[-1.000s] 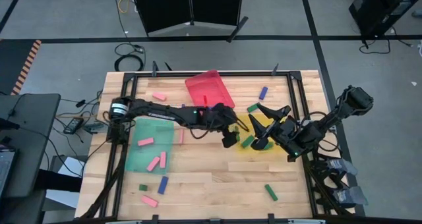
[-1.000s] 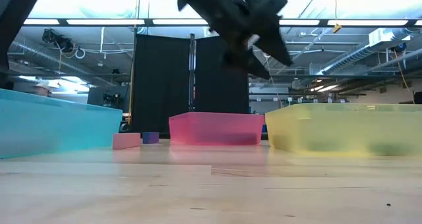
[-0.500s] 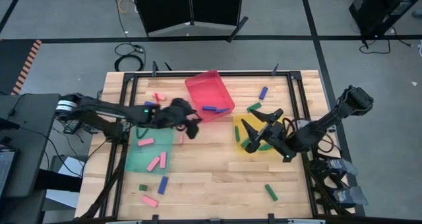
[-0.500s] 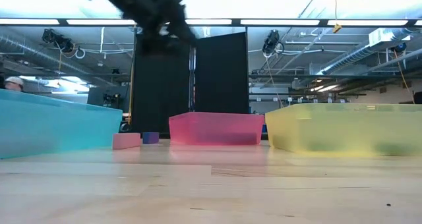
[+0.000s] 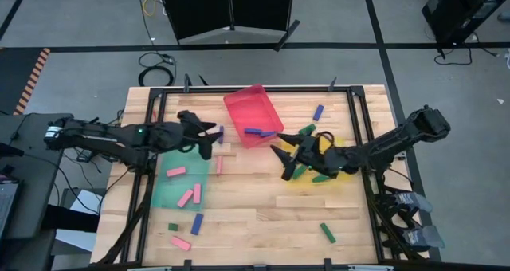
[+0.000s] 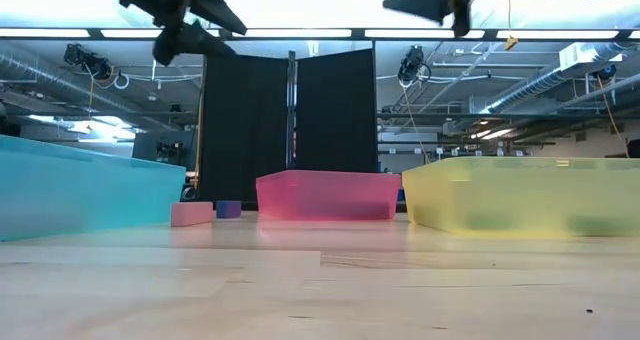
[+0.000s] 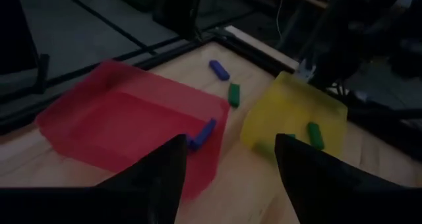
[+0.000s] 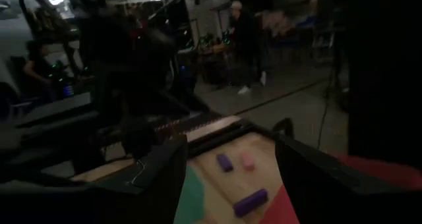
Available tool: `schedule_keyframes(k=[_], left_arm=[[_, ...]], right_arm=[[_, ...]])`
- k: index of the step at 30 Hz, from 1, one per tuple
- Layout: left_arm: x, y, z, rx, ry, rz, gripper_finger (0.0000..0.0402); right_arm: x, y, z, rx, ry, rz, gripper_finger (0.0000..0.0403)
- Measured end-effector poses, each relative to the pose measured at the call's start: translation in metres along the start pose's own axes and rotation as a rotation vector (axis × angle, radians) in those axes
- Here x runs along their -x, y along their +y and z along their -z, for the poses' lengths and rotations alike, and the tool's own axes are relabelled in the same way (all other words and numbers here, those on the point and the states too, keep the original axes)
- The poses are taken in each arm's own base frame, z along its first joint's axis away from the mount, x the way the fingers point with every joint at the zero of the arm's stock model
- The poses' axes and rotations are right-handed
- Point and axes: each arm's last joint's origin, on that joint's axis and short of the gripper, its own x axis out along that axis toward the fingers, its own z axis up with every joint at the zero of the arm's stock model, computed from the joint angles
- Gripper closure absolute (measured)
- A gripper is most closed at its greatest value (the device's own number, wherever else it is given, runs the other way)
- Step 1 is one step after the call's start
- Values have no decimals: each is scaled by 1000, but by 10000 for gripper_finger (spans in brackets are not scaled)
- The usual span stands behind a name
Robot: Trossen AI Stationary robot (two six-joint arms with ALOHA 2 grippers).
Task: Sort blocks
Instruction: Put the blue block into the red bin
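Observation:
In the high view, small pink, blue-purple and dark green blocks lie scattered on the wooden table. Two blue blocks lie in the red tray (image 5: 249, 104), and green blocks (image 5: 300, 173) lie in the yellow tray (image 5: 288, 161). Pink blocks (image 5: 185, 198) lie in the green tray (image 5: 171, 193). My left gripper (image 5: 209, 140) hangs open in the air, left of the red tray. My right gripper (image 5: 280, 161) is open above the yellow tray's left edge. Both are high up in the low view, the left gripper (image 6: 188, 25) and the right gripper (image 6: 440, 0).
Loose blocks lie near the table's near edge: a green one (image 5: 172, 226), a blue one (image 5: 196, 223), a pink one (image 5: 182, 243) and another green one (image 5: 327, 233). A blue block (image 5: 318, 111) and a green block (image 5: 307, 130) lie right of the red tray. A black frame rims the table.
My left gripper has swung from the table's middle, beside the yellow tray, toward the left edge, ending left of the red tray. My right gripper has moved leftward across the yellow tray to its left edge, staying open.

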Motion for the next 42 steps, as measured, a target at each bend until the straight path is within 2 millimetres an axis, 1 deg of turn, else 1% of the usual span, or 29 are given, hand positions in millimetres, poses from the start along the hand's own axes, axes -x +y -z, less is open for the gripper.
schedule_keyframes(k=[4,8,12,16,19,21,24,27,29,32,35,38,40,42], left_arm=[[13,7,-3,22,-40,21,164],[20,13,1,33,-55,32,164],[26,15,4,37,-60,53,164],[31,16,5,39,-67,74,164],[34,15,4,40,-72,90,164],[35,14,5,37,-69,100,164],[36,12,6,31,-66,108,164],[37,11,6,16,-64,114,164],[37,11,6,11,-69,119,164],[37,10,5,13,-79,123,164],[38,10,4,5,-87,127,164],[38,9,3,9,-99,133,164],[37,8,3,10,-105,137,164],[37,8,3,8,-104,136,164]], right_arm=[[-25,9,8,49,54,2,161],[-53,14,12,114,150,50,161],[-79,19,9,89,235,-19,161],[-99,26,15,131,293,-45,161],[-110,21,13,165,366,5,161],[-111,10,9,184,414,79,160],[-100,-7,-2,211,455,252,158],[-82,-28,-17,223,467,455,152],[-68,-48,-21,221,480,581,148],[-49,-79,-22,149,478,688,143],[-34,-118,-14,31,507,764,142],[-24,-160,-2,-149,574,855,142],[-21,-181,5,-238,605,892,142],[-20,-198,11,-278,616,931,140]])
